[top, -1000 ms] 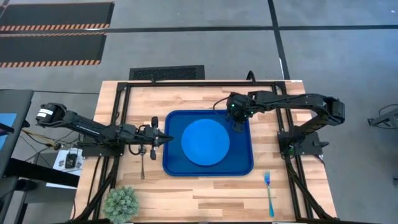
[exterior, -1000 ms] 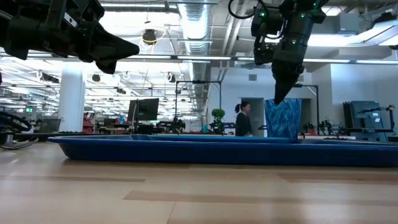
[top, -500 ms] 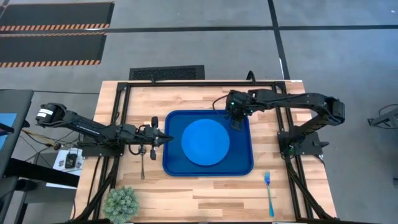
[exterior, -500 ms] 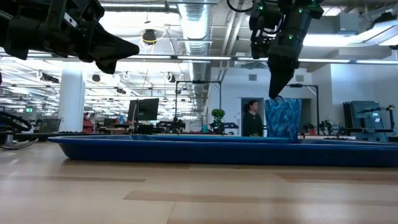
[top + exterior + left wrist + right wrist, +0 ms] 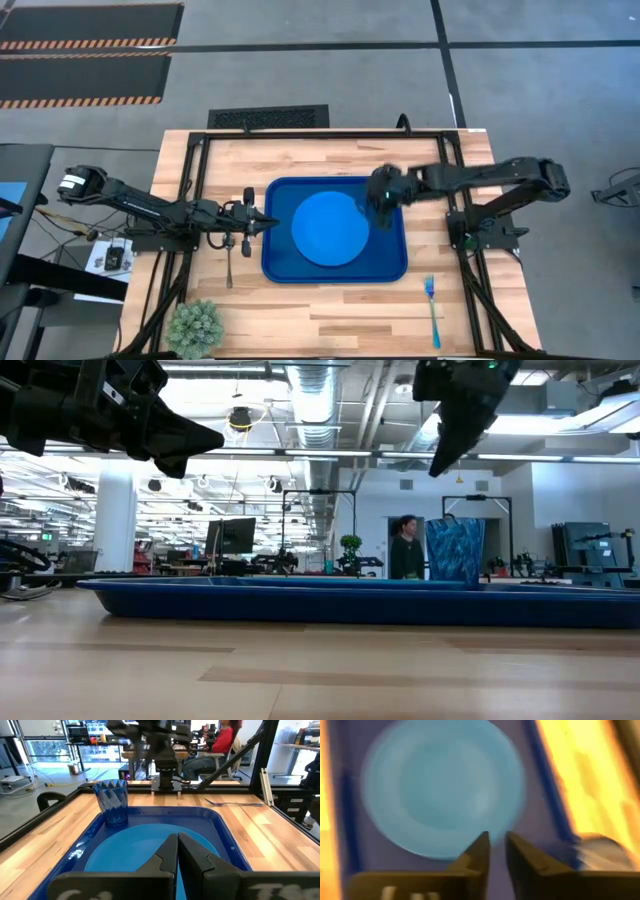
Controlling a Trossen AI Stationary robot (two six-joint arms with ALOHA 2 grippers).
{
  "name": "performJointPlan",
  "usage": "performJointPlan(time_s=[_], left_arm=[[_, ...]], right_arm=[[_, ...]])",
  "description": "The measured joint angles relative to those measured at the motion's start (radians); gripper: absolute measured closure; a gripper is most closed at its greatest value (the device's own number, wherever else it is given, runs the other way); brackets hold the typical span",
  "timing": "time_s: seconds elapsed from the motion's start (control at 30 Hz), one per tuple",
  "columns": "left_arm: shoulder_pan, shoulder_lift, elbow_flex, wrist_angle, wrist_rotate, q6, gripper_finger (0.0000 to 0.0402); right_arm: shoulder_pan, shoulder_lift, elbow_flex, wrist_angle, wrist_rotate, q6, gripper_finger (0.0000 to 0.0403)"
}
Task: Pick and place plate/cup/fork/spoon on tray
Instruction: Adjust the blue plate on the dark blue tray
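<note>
Plate (image 5: 330,228) and cup (image 5: 112,801) on tray (image 5: 390,262). Right hand (image 5: 379,197) slightly open, empty, above tray. Left hand (image 5: 262,222) closed, idle at left rim. Fork (image 5: 432,308), spoon (image 5: 229,268) left on surface.

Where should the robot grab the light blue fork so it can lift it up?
Best guess: the middle of the fork's slim handle, coming straight down from above. It lies flat on the bare wood near the table's front right corner, apart from the tray, so the fingers should straddle the thin handle across its width. The right gripper is the nearer one.
</note>
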Motion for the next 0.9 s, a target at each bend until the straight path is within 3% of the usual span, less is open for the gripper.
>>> performJointPlan(time_s=[0.1, 0.17, 0.4, 0.63, 0.9], left_arm=[[0.000, 0.000, 0.000, 0.000, 0.000, 0.000, 0.0401], [0.000, 0.000, 0.000, 0.001, 0.000, 0.000, 0.0401], [0.000, 0.000, 0.000, 0.006, 0.000, 0.000, 0.0401], [0.000, 0.000, -0.001, 0.009, -0.001, 0.010, 0.0401], [0.000, 0.000, 0.000, 0.001, -0.002, 0.016, 0.0401]], right_arm=[[0.090, 0.008, -0.083, 0.170, 0.000, 0.028, 0.0377], [0.147, 0.033, -0.131, 0.320, 0.002, 0.048, 0.0393], [0.271, 0.190, -0.159, 0.615, 0.111, 0.131, 0.0373], [0.250, 0.356, -0.114, 0.645, 0.176, 0.190, 0.0398], [0.196, 0.487, -0.046, 0.545, 0.138, 0.202, 0.0380]])
